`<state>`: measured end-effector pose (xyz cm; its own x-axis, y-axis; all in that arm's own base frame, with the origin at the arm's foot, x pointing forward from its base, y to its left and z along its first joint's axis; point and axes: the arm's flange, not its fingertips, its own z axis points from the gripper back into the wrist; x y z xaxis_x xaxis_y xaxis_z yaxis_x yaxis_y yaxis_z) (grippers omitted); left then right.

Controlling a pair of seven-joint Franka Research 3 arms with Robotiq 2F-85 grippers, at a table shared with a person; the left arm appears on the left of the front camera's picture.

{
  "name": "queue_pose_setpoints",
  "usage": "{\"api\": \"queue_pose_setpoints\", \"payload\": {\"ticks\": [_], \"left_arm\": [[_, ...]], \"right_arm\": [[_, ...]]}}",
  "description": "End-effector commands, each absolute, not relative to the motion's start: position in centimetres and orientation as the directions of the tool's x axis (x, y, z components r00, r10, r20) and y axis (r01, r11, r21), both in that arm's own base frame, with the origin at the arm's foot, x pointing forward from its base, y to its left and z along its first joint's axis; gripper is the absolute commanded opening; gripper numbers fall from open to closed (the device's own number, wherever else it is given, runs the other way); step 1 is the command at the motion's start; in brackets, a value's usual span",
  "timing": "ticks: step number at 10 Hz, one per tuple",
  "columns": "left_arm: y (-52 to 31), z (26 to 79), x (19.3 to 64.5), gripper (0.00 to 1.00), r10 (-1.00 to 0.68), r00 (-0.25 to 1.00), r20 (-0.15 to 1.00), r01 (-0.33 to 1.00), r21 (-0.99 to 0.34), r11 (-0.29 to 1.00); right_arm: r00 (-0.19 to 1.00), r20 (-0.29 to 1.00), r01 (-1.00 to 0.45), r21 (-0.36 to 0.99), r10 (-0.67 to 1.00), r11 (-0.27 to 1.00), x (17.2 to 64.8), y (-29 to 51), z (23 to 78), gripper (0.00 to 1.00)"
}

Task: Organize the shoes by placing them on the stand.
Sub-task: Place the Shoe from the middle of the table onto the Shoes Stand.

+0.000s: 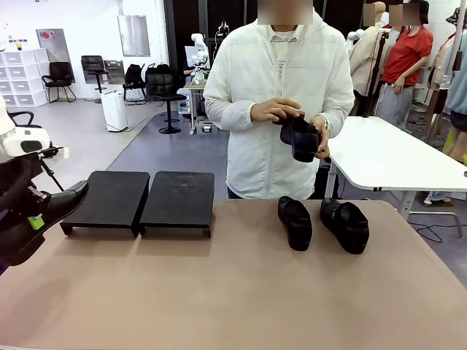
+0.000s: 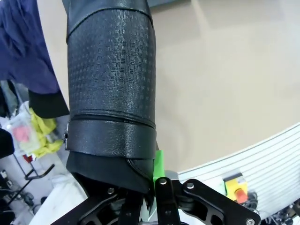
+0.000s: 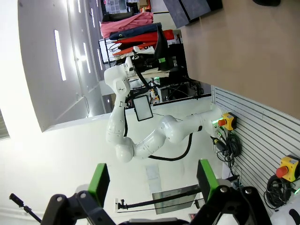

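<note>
Left end effector [image 1: 31,222] pinching one black shoe [image 1: 58,204], toe near stand [image 1: 179,197]. Right end effector [image 3: 150,180] spread. Two shoes [image 1: 295,222] on tabletop [image 1: 219,292]; person's hands [image 1: 273,111] hold another shoe [image 1: 303,140].

The left arm [image 1: 18,142] enters at the left edge of the front view, wrist low. The left gripper [image 1: 31,220] is clamped on the heel end of a shoe [image 1: 64,202], whose toe points ahead and slightly up. In the left wrist view, one green pad [image 2: 158,164] presses the heel's side. The right gripper [image 3: 152,180] has its green-padded fingers [image 3: 99,180] spread wide apart; from its camera the left arm shows bent at the elbow.
</note>
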<state>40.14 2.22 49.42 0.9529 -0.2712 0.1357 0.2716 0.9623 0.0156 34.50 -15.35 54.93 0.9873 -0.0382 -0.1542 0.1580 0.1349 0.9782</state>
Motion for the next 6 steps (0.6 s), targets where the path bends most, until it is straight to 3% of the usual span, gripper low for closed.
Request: {"api": "queue_pose_setpoints", "payload": {"ticks": [1, 6], "left_arm": [[2.5, 49.0, 40.6, 0.0, -0.26, 0.955, 0.142, 0.262, 0.004, 0.965], [-0.1, 50.9, 53.4, 0.0, 0.056, 0.947, 0.316, -0.045, -0.042, 0.998]], "right_arm": [[0.989, -0.146, 0.148, 0.979, -0.027, 0.142, 34.4, -15.5, 55.2, 1.0], [0.989, -0.146, 0.148, 0.979, -0.027, 0.142, 34.4, -15.5, 55.2, 1.0]]}}
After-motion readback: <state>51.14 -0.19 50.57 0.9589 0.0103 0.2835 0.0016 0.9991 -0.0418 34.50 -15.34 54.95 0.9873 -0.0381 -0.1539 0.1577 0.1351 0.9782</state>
